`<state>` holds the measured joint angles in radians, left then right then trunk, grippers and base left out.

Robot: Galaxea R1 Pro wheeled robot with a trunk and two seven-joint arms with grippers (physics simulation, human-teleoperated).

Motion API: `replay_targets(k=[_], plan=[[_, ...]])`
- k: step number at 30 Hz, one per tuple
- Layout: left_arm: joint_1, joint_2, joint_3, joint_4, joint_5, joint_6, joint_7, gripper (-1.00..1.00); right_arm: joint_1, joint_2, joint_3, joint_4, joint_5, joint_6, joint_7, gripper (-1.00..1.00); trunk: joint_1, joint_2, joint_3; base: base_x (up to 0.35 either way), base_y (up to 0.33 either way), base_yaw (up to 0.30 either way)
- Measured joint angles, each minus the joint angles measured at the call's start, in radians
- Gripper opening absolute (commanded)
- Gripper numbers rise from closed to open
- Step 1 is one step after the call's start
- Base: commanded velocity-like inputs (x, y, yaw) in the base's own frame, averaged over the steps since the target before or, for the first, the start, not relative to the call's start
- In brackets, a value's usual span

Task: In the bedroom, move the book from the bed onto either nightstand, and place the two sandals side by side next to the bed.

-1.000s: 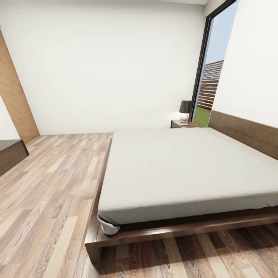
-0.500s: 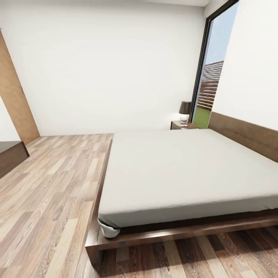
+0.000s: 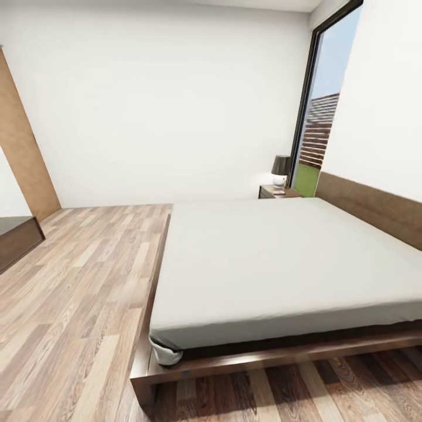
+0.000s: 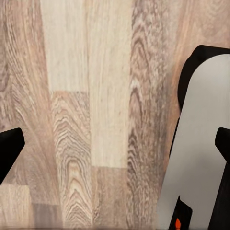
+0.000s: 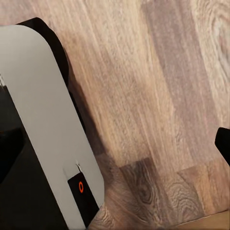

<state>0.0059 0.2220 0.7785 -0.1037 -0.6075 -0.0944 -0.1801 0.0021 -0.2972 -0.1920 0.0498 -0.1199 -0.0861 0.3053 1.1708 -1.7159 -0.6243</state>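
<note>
The bed (image 3: 281, 264) takes up the middle and right of the head view, a pale grey mattress on a dark wood frame (image 3: 246, 360). Its top is bare; the book and the sandals are out of view. One nightstand (image 3: 275, 191) stands at the bed's far corner by the window, with a lamp (image 3: 281, 169) on it. My left gripper (image 4: 115, 146) hangs open over the plank floor, one black fingertip (image 4: 9, 148) at each side of the left wrist view. My right gripper (image 5: 115, 143) is also open above the floor, with one fingertip (image 5: 223, 143) showing at the edge.
A low dark dresser (image 3: 17, 234) sits at the far left beside a tall wooden panel (image 3: 23, 146). The black-framed window (image 3: 322, 105) and low headboard (image 3: 375, 205) line the right wall. Open plank floor (image 3: 76, 281) lies left of the bed. My grey base (image 4: 196, 158) shows beside both grippers.
The whole head view has shifted slightly, with the bed sitting a little lower in the picture, so the camera moved. No object has moved.
</note>
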Motion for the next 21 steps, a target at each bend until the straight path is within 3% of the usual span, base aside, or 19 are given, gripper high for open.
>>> replay_targets(k=[21], plan=[[0.000, -0.010, -0.001, 0.016, -0.001, 0.000, 0.030, 1.00, 0.000, 0.001, 0.001, 0.000, 0.000, 0.001, -0.002, 1.00, -0.081, 0.147, 0.066, 0.000, 0.000, 0.000]])
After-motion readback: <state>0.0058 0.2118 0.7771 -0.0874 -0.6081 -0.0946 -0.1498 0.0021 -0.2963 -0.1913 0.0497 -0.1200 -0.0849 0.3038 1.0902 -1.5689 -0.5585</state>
